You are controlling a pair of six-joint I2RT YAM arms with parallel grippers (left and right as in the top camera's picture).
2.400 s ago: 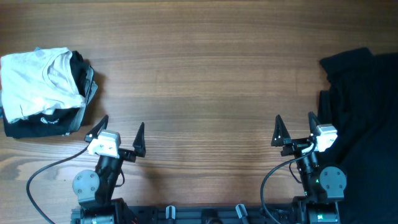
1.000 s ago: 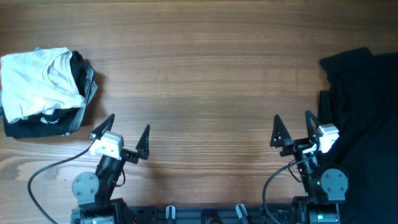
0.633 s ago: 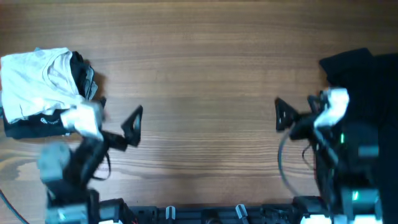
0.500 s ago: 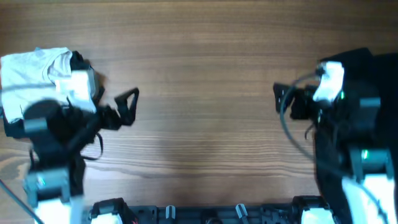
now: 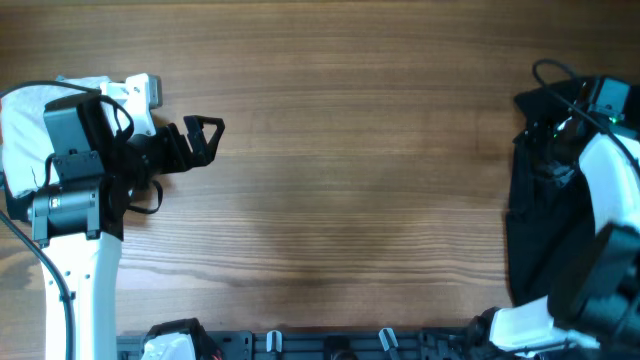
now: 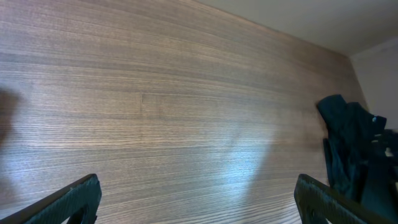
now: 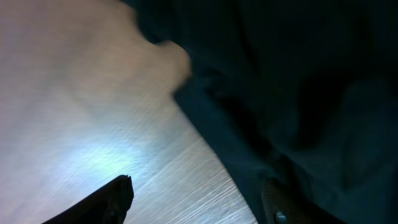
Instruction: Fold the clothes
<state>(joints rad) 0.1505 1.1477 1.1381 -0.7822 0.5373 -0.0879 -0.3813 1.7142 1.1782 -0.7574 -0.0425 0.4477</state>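
The clothes, a black T-shirt (image 5: 545,215), lie crumpled at the table's right edge and show far off in the left wrist view (image 6: 348,146). My right arm (image 5: 612,165) reaches over the shirt, and its fingers are lost against the dark fabric from above. In the right wrist view the right gripper (image 7: 199,202) is open. One finger (image 7: 109,200) hangs over bare wood and the other (image 7: 292,204) over the shirt's (image 7: 280,81) edge, with nothing gripped. My left gripper (image 5: 203,136) (image 6: 199,202) is open and empty above bare wood, pointing right.
A folded white garment (image 5: 22,112) lies on a folded black one at the far left, partly under my left arm (image 5: 75,180). The arm bases and their mounting rail (image 5: 330,345) line the front edge. Bare wooden table (image 5: 350,150) spans the middle.
Both arms have left the front edge. The left swung up to the far left over the folded stack, the right out over the black T-shirt. The right jaws narrowed slightly.
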